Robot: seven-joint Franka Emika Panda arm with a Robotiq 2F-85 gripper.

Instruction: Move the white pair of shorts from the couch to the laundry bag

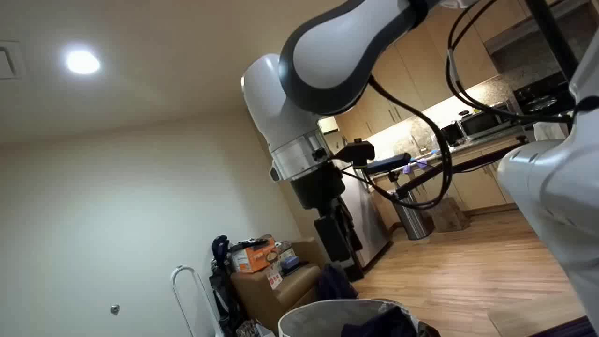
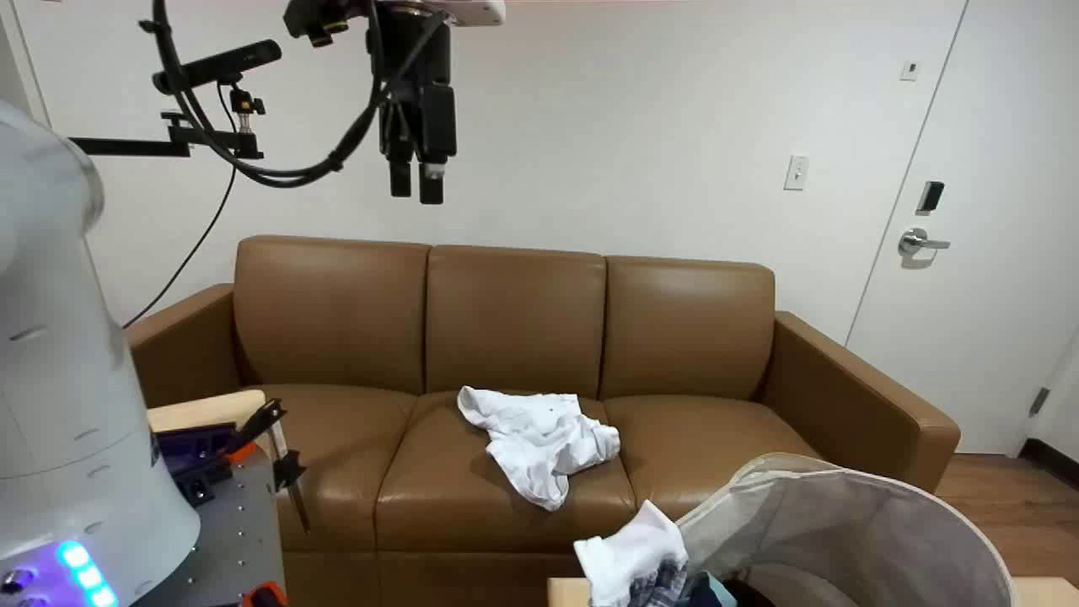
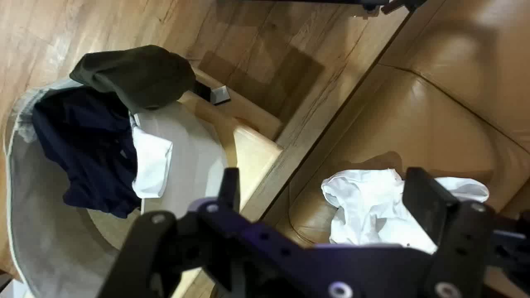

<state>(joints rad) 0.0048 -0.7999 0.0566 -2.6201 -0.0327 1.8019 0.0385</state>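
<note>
black two-fingered claw hangs spread, empty; crumpled white cloth shorts on brown leather couch await grasp and bagging.

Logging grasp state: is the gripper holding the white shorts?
No, in an exterior view the white shorts lie on the couch, well below the gripper.

Shorts on the couch, middle seat; before it, to a viewer's right, a laundry bag, clothes inside.
</note>
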